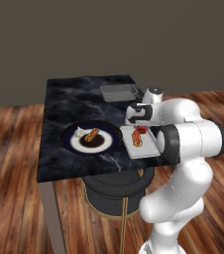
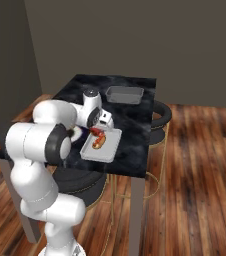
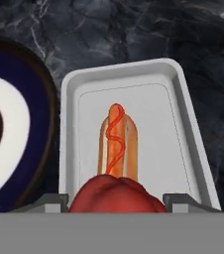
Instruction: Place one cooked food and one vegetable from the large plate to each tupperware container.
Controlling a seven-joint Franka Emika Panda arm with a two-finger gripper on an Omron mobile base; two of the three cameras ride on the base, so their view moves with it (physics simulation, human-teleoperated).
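The pale tupperware container (image 3: 134, 79), just right of the large plate (image 1: 67, 140) on the table (image 1: 69, 99), already holds a hot dog (image 3: 118, 144). The fingers (image 3: 118, 201) grip a red vegetable (image 3: 116, 196) above it, apparently about to drop it. The darker container (image 1: 118, 91), far back, remains unfilled; another hot dog (image 1: 91, 134) and a whitish item (image 1: 79, 131) wait on the plate.
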